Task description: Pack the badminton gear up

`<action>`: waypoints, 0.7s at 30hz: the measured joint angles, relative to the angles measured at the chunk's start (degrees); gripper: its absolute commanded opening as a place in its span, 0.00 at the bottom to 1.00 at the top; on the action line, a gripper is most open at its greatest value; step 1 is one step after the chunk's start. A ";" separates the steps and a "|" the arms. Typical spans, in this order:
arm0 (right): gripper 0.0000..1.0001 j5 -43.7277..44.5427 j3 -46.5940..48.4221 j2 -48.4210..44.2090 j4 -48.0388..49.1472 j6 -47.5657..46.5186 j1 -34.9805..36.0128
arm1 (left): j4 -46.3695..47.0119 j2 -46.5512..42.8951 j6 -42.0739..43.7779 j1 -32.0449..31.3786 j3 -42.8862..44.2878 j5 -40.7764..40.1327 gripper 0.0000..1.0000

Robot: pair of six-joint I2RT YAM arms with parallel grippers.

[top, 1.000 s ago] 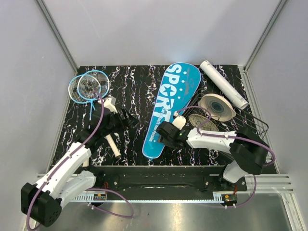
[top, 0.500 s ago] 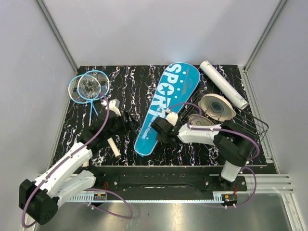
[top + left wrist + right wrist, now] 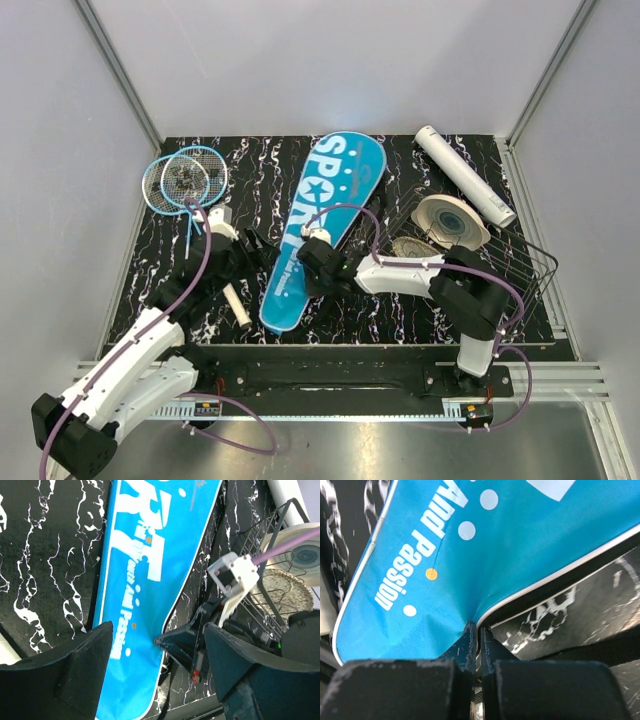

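Note:
The blue "SPORT" cover (image 3: 322, 215) lies slanted across the middle of the black marbled table. My right gripper (image 3: 305, 263) is shut on the cover's (image 3: 495, 540) white-piped right edge, low down; the fabric puckers where the right gripper (image 3: 479, 629) pinches it. Just left of the cover, my left gripper (image 3: 256, 248) stands open with nothing in it. From the left wrist, the cover (image 3: 150, 555) and the pinching right gripper (image 3: 172, 641) show between the wide-apart jaws of the left gripper (image 3: 157, 655). Two light-blue rackets (image 3: 185, 180) overlap at the back left. A white tube (image 3: 465, 175) lies at the back right.
A black wire basket (image 3: 525, 262) lies on its side at the right, with two round woven discs (image 3: 450, 222) at its mouth. The basket (image 3: 265, 550) and a disc (image 3: 282, 587) also appear in the left wrist view. A white handle (image 3: 237, 305) lies beneath the left arm.
My right gripper has shut on the cover's edge and drawn the cover leftward, toward the left gripper. The left gripper has stayed open and shifted only slightly.

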 measured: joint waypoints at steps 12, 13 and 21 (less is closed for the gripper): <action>0.66 -3.80 -2.89 -1.60 0.07 -7.13 2.16 | 1.81 8.94 -1.31 0.00 -1.31 4.15 0.79; 0.76 -3.69 -2.89 -2.23 -0.96 -7.13 2.14 | 1.88 9.68 -1.31 -0.02 -1.20 4.59 0.79; 0.72 1.77 -1.92 -11.08 -7.63 -2.99 -3.72 | 1.88 8.28 -1.53 -0.07 -1.20 5.16 0.78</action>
